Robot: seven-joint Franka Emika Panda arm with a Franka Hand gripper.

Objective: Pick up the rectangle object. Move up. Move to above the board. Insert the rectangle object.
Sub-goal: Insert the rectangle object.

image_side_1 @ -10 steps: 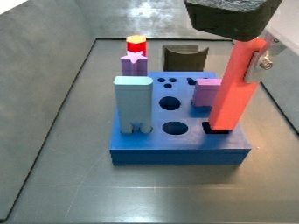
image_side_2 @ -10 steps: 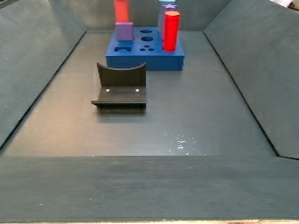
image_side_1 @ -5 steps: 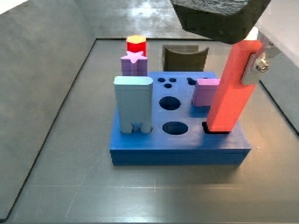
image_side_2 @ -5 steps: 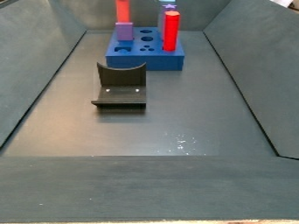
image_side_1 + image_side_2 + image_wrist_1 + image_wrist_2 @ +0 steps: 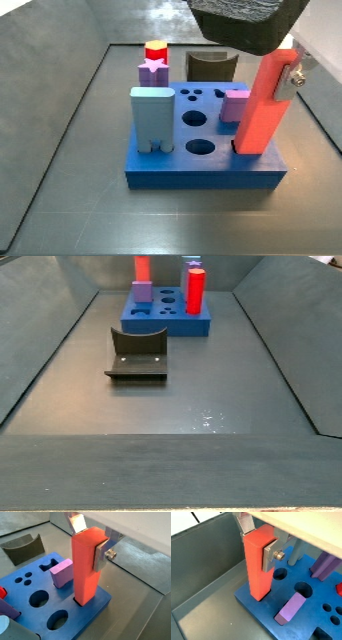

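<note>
The board [image 5: 201, 170], a thick blue slab, sits on the grey tray floor [image 5: 80, 200] with the rectangle object [image 5: 263, 105] held upright at the mouth of a hole at its near right corner in a side view. The gripper [image 5: 90, 539] pinches the bar's upper end between its silver fingers [image 5: 101, 554]. A light-blue tall block [image 5: 150, 118] stands in the board's near left, a purple block [image 5: 61, 573] just beside the bar. The dark fixture [image 5: 136, 354] stands well apart on the floor.
</note>
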